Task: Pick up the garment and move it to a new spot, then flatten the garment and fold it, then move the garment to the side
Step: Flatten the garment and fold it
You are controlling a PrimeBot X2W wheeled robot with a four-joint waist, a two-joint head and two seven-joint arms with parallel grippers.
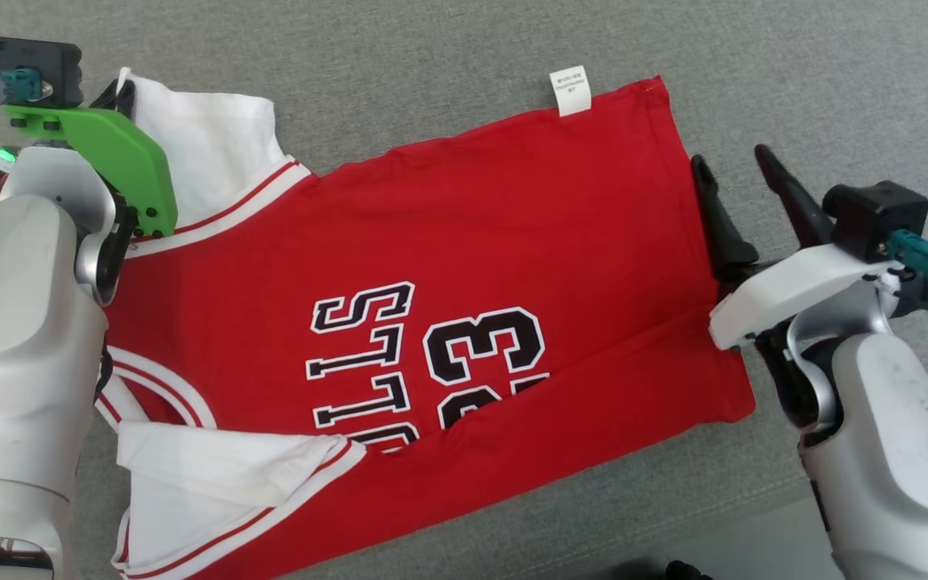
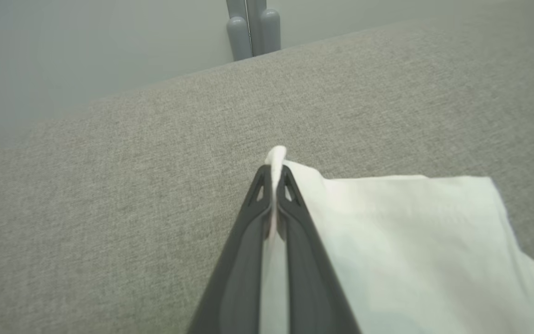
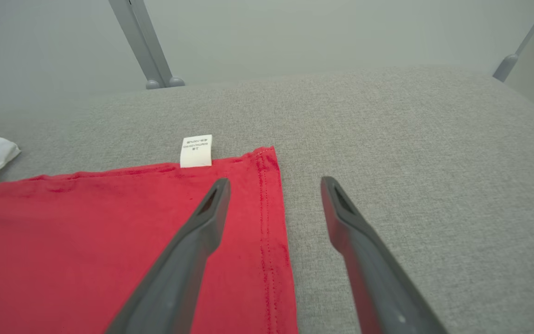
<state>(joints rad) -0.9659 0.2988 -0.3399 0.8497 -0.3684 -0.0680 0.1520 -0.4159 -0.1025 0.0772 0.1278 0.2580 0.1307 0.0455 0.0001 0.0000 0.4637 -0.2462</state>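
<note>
**Red jersey laid out on grey cushion, one sleeve corner pinched**

The garment, a red jersey with white sleeves and black, white-edged lettering and numerals, lies spread mostly flat across the grey upholstered surface. Its hem faces the robot's right and its neck the robot's left. A white care label sticks out past the far edge near the hem corner. The far sleeve extends toward the upper left of the head view; the near sleeve is folded back over the body. The left gripper is clenched on the outer corner of the far sleeve, with a sliver of white cloth showing between and above its closed tips. The right gripper is spread wide and grasps nothing. It straddles the hem, one finger above red cloth and the other above bare upholstery; whether either touches cannot be told. Grey metal legs stand beyond the surface.
</note>
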